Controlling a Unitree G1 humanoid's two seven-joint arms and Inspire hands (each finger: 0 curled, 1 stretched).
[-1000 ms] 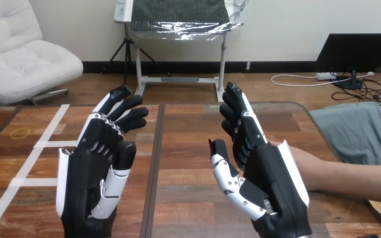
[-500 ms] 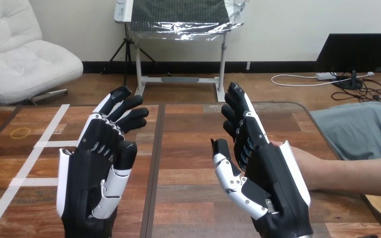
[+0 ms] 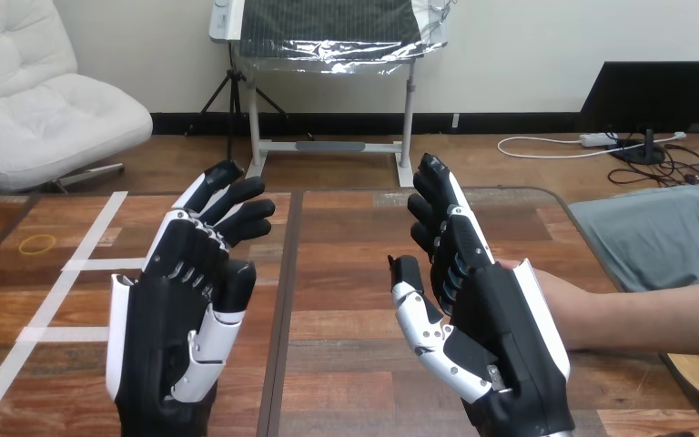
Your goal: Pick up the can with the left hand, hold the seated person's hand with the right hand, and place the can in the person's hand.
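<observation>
Table (image 3: 346, 228): wooden, both robot hands raised over its near part.
Person's hand (image 3: 555, 296): comes in from the right and lies just beside the right hand, on its right side. Whether they touch I cannot tell.
Right hand (image 3: 496, 337): upright, fingers straight, thumb apart, clasping nothing.
Left hand (image 3: 168, 319): at left, fingers loosely spread, empty.
Tape (image 3: 82, 264): white strips on the table at left.
Ring (image 3: 36, 243): small, yellow, far left.
Can: whereabouts cannot be told.
Judgement: it is likely light, thin-walled and smooth, so it dents and slips. Wrap fingers and thumb round mid-body and squeeze moderately.
</observation>
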